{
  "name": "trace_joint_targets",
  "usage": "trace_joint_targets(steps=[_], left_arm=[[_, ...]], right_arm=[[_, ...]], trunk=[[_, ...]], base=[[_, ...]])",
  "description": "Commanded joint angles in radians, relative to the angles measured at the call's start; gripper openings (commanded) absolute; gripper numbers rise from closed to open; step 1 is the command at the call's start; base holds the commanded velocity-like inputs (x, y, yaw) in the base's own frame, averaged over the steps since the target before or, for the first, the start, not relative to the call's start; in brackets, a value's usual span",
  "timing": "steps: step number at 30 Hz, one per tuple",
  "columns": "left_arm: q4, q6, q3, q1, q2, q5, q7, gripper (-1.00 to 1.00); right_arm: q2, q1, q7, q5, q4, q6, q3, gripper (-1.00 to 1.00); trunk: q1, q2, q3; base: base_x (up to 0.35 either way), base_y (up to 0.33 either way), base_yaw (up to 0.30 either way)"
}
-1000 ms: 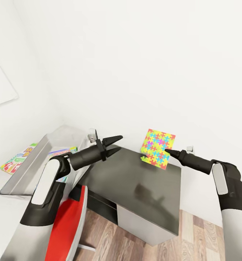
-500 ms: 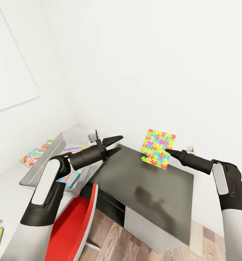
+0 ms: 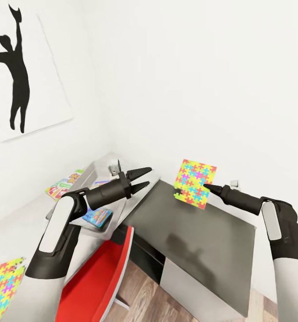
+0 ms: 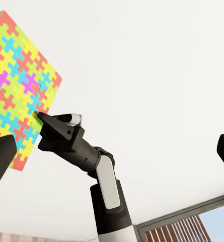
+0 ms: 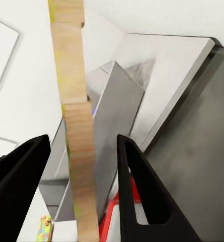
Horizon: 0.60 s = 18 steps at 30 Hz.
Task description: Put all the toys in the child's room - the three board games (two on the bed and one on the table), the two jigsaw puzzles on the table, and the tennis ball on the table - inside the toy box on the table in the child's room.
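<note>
My right gripper (image 3: 207,187) is shut on a jigsaw puzzle (image 3: 194,183), a bright multicoloured sheet held upright in the air above a dark grey panel (image 3: 193,232). In the right wrist view the puzzle (image 5: 74,126) stands edge-on between the fingers (image 5: 137,186). The left wrist view shows its coloured face (image 4: 18,75). My left gripper (image 3: 142,178) hangs open with nothing in it, by the far right end of the light grey toy box (image 3: 102,162). A second jigsaw puzzle (image 3: 3,286) lies flat on the pale table (image 3: 14,232) at the lower left.
A colourful flat board game (image 3: 66,183) lies by the box's far side, and another colourful flat thing (image 3: 97,217) shows inside the box. A red chair (image 3: 99,277) stands under my left arm. White walls close in behind, with a black silhouette picture (image 3: 14,85).
The whole view has swung left: the desk, box and dark panel have slid right, and the silhouette picture and second puzzle have come into sight. Both arms keep their pose, the puzzle still held.
</note>
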Motion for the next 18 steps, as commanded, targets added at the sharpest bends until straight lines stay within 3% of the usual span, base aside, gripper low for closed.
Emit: trace_joint_targets(steps=[1, 18], left_arm=[[0.0, 0.003, 0.0, -0.001, -0.001, 0.006, 0.006, 1.0], [0.0, 0.002, 0.009, 0.001, 0.005, 0.005, -0.005, 1.0]], right_arm=[[0.0, -0.001, 0.007, 0.004, 0.0, 0.004, -0.001, -1.0], [-0.003, -0.001, 0.007, 0.005, 0.0, 0.004, -0.004, -1.0]], trunk=[[0.001, -0.002, -0.001], [0.001, -0.002, 0.021]], base=[[0.0, 0.0, 0.215], [0.0, 0.0, 0.197]])
